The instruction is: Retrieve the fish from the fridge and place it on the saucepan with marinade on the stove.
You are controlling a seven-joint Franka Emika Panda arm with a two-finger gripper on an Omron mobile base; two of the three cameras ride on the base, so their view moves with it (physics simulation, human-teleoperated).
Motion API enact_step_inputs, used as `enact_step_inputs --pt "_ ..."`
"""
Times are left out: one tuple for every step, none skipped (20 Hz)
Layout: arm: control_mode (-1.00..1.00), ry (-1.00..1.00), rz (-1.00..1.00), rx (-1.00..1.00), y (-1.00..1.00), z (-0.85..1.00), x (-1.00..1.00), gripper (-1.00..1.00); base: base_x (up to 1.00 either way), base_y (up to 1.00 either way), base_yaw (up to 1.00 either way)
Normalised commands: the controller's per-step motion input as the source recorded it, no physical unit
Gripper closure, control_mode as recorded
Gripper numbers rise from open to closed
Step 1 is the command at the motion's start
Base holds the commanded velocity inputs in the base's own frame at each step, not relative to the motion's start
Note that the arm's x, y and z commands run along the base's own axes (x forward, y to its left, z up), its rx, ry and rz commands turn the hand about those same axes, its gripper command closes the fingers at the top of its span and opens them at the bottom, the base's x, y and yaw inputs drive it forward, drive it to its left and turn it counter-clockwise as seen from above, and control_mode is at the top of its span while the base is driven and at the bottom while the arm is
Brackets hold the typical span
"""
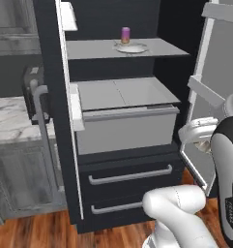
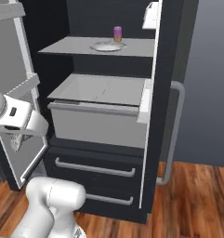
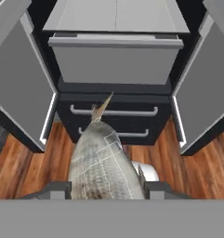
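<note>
Fridge (image 3: pixel 115 60) doors swung wide left and right, fish (image 3: pixel 104 167) in the middle foreground pinched crosswise in the claw (image 3: pixel 105 188), tail pointing at the lower drawers, held clear of the shelves above wood floor (image 3: pixel 20 172).

Arm folded back, gripper closed on the fish

The white arm rises from the base near the floor, bends at a dark elbow, and carries the hand low in front of the open fridge's (image 1: pixel 123 121) drawers. The gripper (image 3: pixel 106 190) points downward and forward, its two dark fingers (image 3: pixel 153 188) pressed against either flank of the fish (image 3: pixel 102 162), whose tail sticks out ahead. In the right base view the fish (image 2: pixel 16 141) hangs under the wrist, at the left.
</note>
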Motion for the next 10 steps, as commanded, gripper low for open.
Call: enact_step_inputs --pt "1.0 0.0 0.0 0.0 0.0 0.0 0.0 1.0 -1.0 -0.04 0.0" --pt "1.0 0.0 0.0 0.0 0.0 0.0 0.0 1.0 -1.0 -0.02 0.0" --pt "1.0 0.0 0.0 0.0 0.0 0.0 0.0 1.0 -1.0 -0.02 0.0" --pt "1.0 0.0 0.0 0.0 0.0 0.0 0.0 1.0 -1.0 -0.02 0.0" --pt "1.0 0.0 0.0 0.0 0.0 0.0 0.0 1.0 -1.0 -0.01 0.01" --pt "1.0 0.0 0.0 0.0 0.0 0.0 0.0 1.0 -1.0 0.0 0.03" --pt "1.0 0.0 0.0 0.0 0.0 0.0 0.0 1.0 -1.0 0.0 0.05" --pt "1.0 0.0 0.0 0.0 0.0 0.0 0.0 1.0 -1.0 0.0 0.09" --pt "1.0 0.0 0.0 0.0 0.0 0.0 0.0 1.0 -1.0 0.0 0.18" --pt "1.0 0.0 0.0 0.0 0.0 0.0 0.0 1.0 -1.0 0.02 0.27"
